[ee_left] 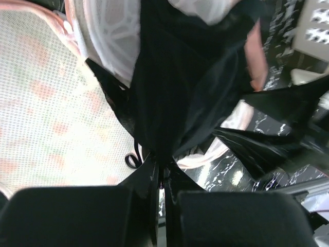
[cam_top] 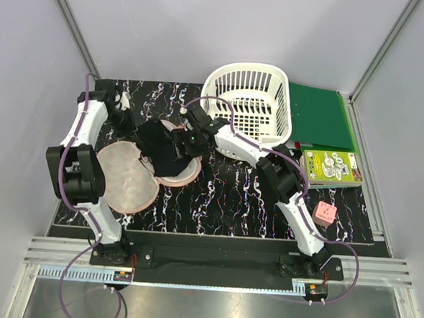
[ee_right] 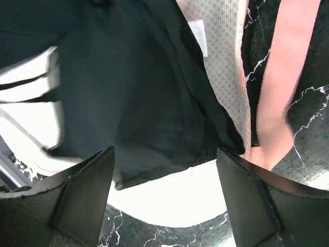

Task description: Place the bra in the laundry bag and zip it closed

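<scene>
The black bra (cam_top: 160, 152) lies bunched over the right half of the open peach-pink laundry bag (cam_top: 126, 181), whose left half lies spread flat on the table. My left gripper (cam_top: 138, 135) is at the bra's left edge and is shut on a fold of its fabric (ee_left: 175, 77); the bag's pale mesh lining (ee_left: 51, 113) shows to the left of it. My right gripper (cam_top: 183, 144) hangs open just above the bra's right side (ee_right: 128, 103), with black fabric between its fingers (ee_right: 87, 190). The bag's mesh (ee_right: 221, 77) and its pink trim (ee_right: 282, 77) show beside the bra.
A white slotted basket (cam_top: 248, 96) stands at the back, right behind the right gripper. A green folder (cam_top: 319, 115) and a printed book (cam_top: 332, 168) lie at the right, with a pink cube (cam_top: 324, 213) near the right arm. The tabletop is black marble-patterned.
</scene>
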You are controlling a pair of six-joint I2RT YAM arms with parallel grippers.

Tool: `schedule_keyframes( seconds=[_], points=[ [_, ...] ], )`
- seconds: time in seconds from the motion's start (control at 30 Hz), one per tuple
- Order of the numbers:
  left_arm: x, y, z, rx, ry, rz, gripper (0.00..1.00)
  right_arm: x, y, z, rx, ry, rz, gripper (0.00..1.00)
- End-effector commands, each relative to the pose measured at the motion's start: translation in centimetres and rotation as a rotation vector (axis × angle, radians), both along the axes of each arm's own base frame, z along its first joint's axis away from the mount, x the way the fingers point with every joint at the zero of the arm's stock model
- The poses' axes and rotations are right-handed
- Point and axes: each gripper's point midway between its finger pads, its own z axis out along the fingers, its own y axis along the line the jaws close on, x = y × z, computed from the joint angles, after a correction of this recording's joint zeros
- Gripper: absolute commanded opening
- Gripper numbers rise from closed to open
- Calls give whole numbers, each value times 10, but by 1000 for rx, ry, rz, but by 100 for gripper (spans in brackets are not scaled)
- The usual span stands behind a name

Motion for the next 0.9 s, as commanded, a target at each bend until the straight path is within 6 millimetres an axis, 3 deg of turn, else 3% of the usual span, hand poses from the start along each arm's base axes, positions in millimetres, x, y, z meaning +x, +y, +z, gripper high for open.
schedule_keyframes(
  seconds=[0.0, 0.13, 0.27, 0.37, 0.47, 0.63, 0.67, 0.8, 0.87],
  points=[
    [0, 0, 4, -4, 19, -18, 3, 4, 0, 53, 46, -115, 36, 85],
    [-11, -4, 21, -12, -44, 13, 1, 6, 0, 57, 43, -144, 58, 77],
    [-28, -25, 36, -120, -78, 2, 3, -2, 5, 68, 80, -122, 71, 73],
    [-49, -42, 32, -208, -36, -13, 2, -5, -1, 75, 74, -126, 50, 72],
    [-64, -43, 20, -185, -9, -21, 4, -8, -8, 81, 68, -137, 40, 72],
    [-47, -30, 0, -121, 26, -48, 9, -9, -10, 84, 68, -137, 35, 72],
    [-33, -27, 11, -109, -8, -59, 9, -9, -10, 86, 71, -138, 34, 71],
    [-7, -16, 17, -51, -35, -54, 11, -12, -5, 84, 90, -108, 40, 71],
    [-2, -12, 19, -35, -43, -51, 11, -13, -2, 78, 93, -86, 41, 71]
  ],
)
